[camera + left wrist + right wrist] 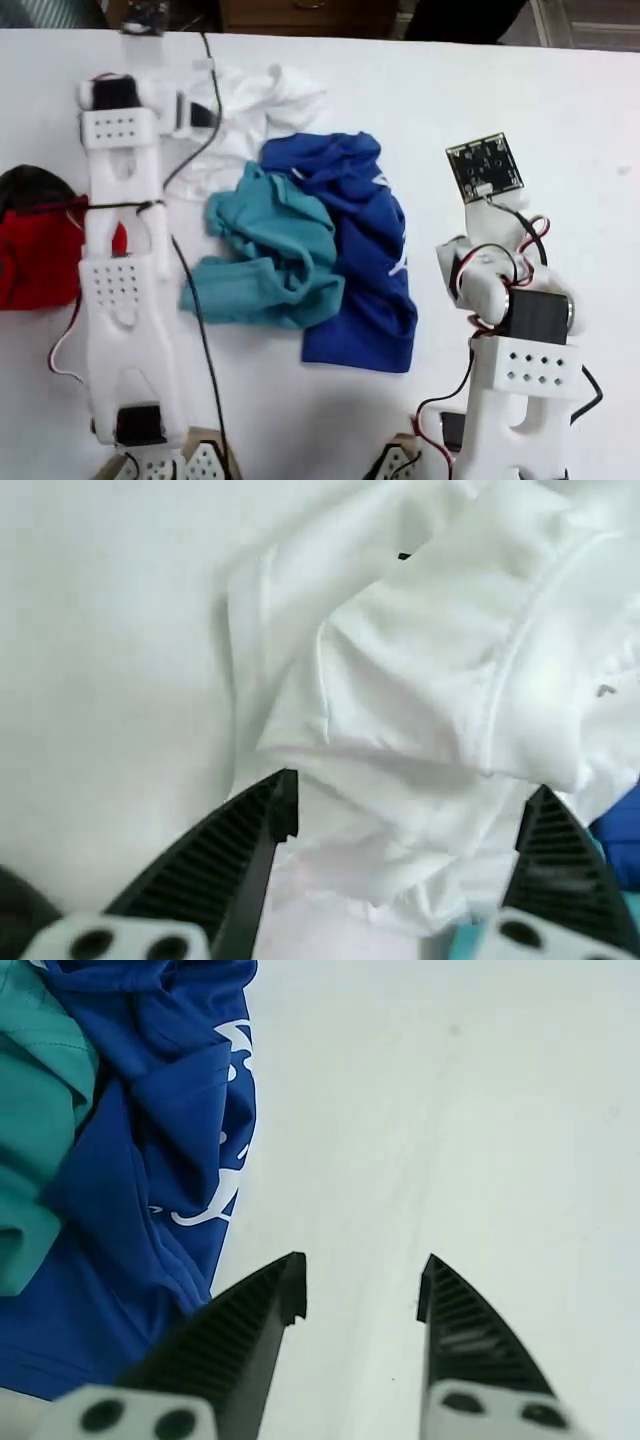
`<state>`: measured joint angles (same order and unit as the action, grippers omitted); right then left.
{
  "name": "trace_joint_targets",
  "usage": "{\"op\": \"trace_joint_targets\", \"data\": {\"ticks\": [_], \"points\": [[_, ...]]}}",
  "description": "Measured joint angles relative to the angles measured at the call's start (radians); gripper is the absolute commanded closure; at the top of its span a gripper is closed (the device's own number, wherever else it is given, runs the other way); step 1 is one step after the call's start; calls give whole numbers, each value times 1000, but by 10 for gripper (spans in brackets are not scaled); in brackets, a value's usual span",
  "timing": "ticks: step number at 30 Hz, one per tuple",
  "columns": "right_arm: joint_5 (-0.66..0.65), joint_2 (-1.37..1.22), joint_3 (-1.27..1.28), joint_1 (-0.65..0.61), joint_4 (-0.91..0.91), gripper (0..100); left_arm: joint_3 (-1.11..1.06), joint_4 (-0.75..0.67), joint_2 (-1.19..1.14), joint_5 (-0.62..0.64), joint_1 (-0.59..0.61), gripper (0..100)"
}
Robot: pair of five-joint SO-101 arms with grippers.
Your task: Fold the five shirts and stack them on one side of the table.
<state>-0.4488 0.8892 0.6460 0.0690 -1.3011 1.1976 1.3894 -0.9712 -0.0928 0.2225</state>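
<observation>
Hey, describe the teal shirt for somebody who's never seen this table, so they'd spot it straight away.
On the white table, look between the two arms. The teal shirt lies crumpled there on the side toward the left arm, overlapping the blue shirt, with the white shirt beyond it. It is the only green-blue one, lighter than its deep blue neighbour.
</observation>
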Motion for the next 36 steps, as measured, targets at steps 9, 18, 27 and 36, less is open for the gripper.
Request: {"op": "trace_joint_targets", "data": {"ticks": [9, 18, 27, 36], "points": [[-2, 0, 0, 0, -15, 811, 29, -68, -193, -5, -8, 723], [-2, 0, 0, 0, -15, 811, 43, 58, -201, -117, 44, 972], [-2, 0, 28, -2, 23, 811, 41, 245, 138, -103, 324, 976], [-2, -2, 150, 0, 121, 811, 41, 345, 732, -178, 638, 976]]}}
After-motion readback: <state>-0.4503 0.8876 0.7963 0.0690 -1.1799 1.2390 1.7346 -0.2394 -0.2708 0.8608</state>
